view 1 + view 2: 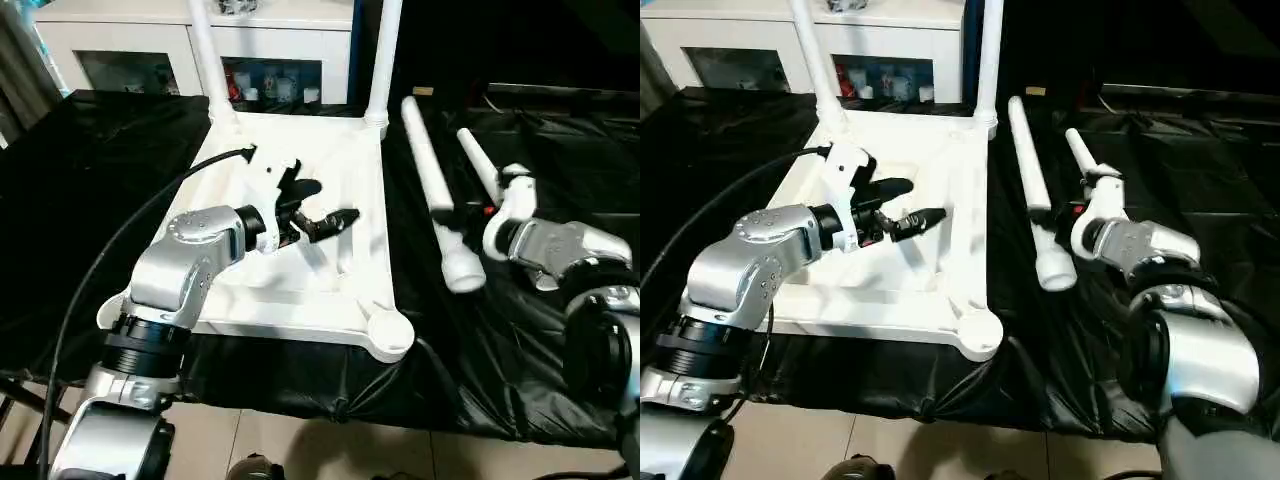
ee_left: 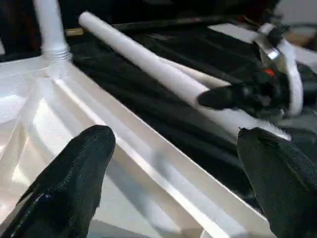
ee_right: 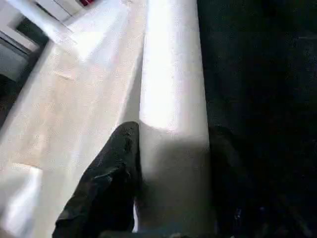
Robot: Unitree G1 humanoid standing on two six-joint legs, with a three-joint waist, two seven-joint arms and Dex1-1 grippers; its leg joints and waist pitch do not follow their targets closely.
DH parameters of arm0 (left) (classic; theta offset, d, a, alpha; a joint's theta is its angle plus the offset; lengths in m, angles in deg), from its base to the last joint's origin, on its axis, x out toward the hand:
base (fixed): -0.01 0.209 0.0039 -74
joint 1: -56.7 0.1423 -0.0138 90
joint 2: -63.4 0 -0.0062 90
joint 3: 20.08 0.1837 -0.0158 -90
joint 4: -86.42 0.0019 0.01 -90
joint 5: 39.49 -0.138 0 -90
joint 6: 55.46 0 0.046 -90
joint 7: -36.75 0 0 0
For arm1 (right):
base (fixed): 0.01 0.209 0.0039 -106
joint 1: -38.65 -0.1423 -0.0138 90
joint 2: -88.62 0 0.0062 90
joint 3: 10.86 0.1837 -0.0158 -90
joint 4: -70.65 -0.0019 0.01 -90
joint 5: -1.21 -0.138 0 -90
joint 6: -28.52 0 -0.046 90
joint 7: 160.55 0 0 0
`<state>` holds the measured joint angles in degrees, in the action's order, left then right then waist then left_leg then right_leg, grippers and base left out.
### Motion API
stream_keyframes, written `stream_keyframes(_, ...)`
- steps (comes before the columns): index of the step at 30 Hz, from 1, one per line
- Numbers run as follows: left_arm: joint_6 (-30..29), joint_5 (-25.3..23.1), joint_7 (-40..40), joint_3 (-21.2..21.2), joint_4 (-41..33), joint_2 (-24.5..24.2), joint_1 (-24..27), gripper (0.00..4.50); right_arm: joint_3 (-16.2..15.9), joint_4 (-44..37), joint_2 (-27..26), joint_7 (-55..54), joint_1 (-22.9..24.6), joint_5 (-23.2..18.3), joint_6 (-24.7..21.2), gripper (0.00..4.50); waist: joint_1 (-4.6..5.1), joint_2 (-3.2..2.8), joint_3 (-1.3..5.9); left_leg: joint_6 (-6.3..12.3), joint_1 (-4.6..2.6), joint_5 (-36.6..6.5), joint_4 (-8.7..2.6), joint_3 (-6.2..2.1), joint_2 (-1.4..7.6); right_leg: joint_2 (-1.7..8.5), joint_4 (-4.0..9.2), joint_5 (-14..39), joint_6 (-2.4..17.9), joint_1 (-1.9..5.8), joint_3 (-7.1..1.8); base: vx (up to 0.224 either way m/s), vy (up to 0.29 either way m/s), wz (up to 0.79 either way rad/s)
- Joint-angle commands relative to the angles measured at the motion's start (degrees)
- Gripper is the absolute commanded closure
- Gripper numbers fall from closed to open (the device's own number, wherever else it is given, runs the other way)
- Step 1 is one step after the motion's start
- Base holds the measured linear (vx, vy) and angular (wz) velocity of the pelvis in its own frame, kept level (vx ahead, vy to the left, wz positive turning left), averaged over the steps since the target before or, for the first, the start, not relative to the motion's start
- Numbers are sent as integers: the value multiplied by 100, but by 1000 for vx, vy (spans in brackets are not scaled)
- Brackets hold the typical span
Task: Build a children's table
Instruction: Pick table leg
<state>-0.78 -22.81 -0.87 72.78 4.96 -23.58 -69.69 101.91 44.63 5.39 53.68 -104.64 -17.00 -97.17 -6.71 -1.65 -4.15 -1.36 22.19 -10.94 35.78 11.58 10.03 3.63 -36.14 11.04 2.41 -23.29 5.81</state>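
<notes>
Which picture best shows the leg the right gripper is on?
The left eye view: the leg shows whole, held above the black cloth, the right gripper around it. The right wrist view has just a close stretch between the fingers; the left wrist view catches it slanting beyond the tabletop.

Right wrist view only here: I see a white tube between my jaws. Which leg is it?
Observer: It's the leg closest to the tabletop; a second loose leg lies farther right on the black cloth.
Operator: How many are fitted?
Observer: Two: the far-left leg and the far-right leg stand upright in the far corner sockets.
Operator: And the left gripper?
Observer: The left gripper hovers over the tabletop's ribbed underside, jaws wide open, holding nothing.
</notes>
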Motion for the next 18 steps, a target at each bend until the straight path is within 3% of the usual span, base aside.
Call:
stream_keyframes(1, -224, 184, 316, -247, 54, 179, -166, 0, 323, -1120, -206, 344, 422, -560, 153, 270, -42, 111, 523, 520, -69, -235, -303, -162, 352, 552, 405, 628, 1197, 360, -355, 0, 0, 0)
stream_keyframes(2, -238, 223, 372, -304, 79, 237, -197, 0, 451, -1766, -354, 528, 728, -844, 211, 270, -51, 113, 529, 530, -71, -226, -302, -172, 363, 564, 391, 601, 1163, 367, -360, 0, 0, 0)
stream_keyframes(5, -362, 284, 436, -329, 78, 313, -244, 0, 617, -2527, -557, 805, 1079, -1263, 196, 271, -71, 112, 543, 665, -83, -119, -313, -185, 372, 551, 397, 568, 1097, 345, -345, 0, 0, 0)
stream_keyframes(6, -326, 333, 455, -367, 103, 362, -274, 0, 664, -2842, -638, 952, 1227, -1469, 92, 271, -78, 74, 542, 639, -78, -117, -313, -198, 370, 562, 398, 645, 1106, 347, -339, 0, 0, 0)
stream_keyframes(7, -238, 406, 441, -418, 132, 421, -316, 0, 643, -3322, -739, 1203, 1473, -1739, -77, 272, -90, 90, 522, 606, -82, -204, -322, -181, 346, 540, 459, 830, 1024, 352, -348, 0, 0, 0)
stream_keyframes(9, -212, 605, 432, -568, 148, 560, -394, 0, 524, -4072, -877, 1585, 1878, -2133, -393, 272, -108, 87, 523, 609, -75, -218, -331, -193, 351, 541, 460, 906, 951, 356, -343, 0, 0, 0)
stream_keyframes(10, -252, 659, 449, -612, 142, 595, -408, 0, 495, -4164, -892, 1633, 1933, -2182, -443, 272, -128, 90, 529, 611, -84, -216, -329, -192, 352, 544, 467, 910, 929, 356, -344, 0, 0, 0)
stream_keyframes(14, -871, 1632, 503, -1222, 29, 1053, -618, 0, 162, -5112, -1079, 1878, 2457, -2614, -859, 272, -166, 95, 519, 482, -76, -284, -346, -210, 350, 578, 513, 1236, 944, 339, -336, 0, 0, 0)
stream_keyframes(18, -1205, 2084, 512, -1400, -75, 1229, -673, 0, -15, -5433, -1136, 1900, 2604, -2753, -1009, 272, -166, 100, 503, 401, -84, -364, -354, -207, 338, 582, 553, 1458, 858, 333, -348, 0, 0, 0)
